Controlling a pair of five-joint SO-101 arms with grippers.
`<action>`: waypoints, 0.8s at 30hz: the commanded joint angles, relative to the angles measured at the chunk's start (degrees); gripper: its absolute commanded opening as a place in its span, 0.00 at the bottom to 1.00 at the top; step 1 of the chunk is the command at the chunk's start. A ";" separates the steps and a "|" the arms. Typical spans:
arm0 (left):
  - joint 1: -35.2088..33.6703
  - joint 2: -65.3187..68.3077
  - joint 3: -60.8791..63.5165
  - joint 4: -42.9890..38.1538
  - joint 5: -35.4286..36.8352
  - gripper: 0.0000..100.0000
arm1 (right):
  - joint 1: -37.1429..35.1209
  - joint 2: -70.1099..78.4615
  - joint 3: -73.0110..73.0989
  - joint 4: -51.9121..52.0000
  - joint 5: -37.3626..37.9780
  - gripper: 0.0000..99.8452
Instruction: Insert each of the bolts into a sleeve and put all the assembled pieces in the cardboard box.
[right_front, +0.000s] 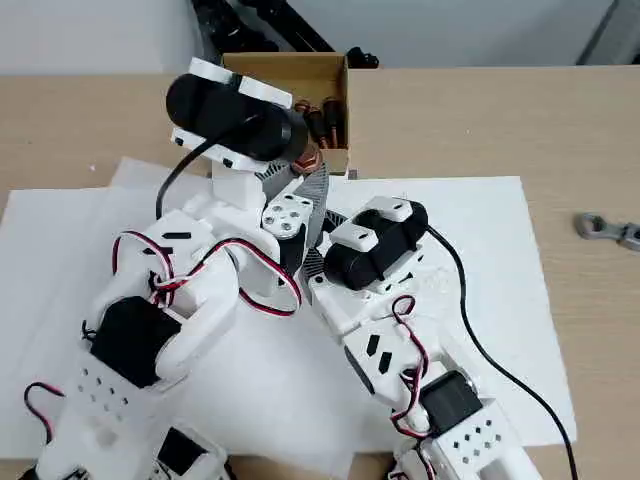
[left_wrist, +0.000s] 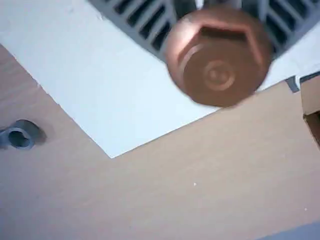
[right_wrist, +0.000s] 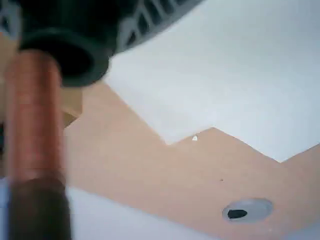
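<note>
Grey ribbed fingers (left_wrist: 140, 20) of the left gripper (left_wrist: 220, 15) are seen closed on a copper bolt (left_wrist: 217, 55), whose hexagonal head is turned straight toward the left wrist camera. Ribbed fingers (right_wrist: 150, 20) of the right gripper (right_wrist: 85, 30) are clamped on a black sleeve (right_wrist: 75, 50). The bolt's threaded shank is seen with one end beside the sleeve's open mouth, so the bolt is not yet entered in the sleeve. The far end of the shank is lost in a dark, blurred shape that cannot be made out.

From the high view, both grippers are met close together above the far edge of a white paper sheet (right_front: 480, 300). The copper bolt head is held just beside the near right corner of the cardboard box (right_front: 285, 70). The box is set at the far edge of the table (right_front: 500, 120), left of its middle, and dark and copper assembled pieces (right_front: 322, 115) are seen lying inside it against its right wall. The paper sheet is spread over the near half of the table beneath both arms. A metal wrench (right_front: 605, 228) is laid on the bare wood near the right edge of the table, well apart from the sheet.
</note>
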 joint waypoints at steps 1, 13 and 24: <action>0.09 -0.18 -1.01 0.97 -0.18 0.01 | 0.04 -0.13 -0.88 -1.27 -0.44 0.00; 0.00 -0.26 -1.98 0.79 -0.26 0.01 | 0.13 -0.13 -0.88 -1.27 -0.44 0.00; -3.87 0.18 -5.41 1.76 -0.09 0.01 | 0.13 -0.13 -0.88 -1.19 -0.44 0.00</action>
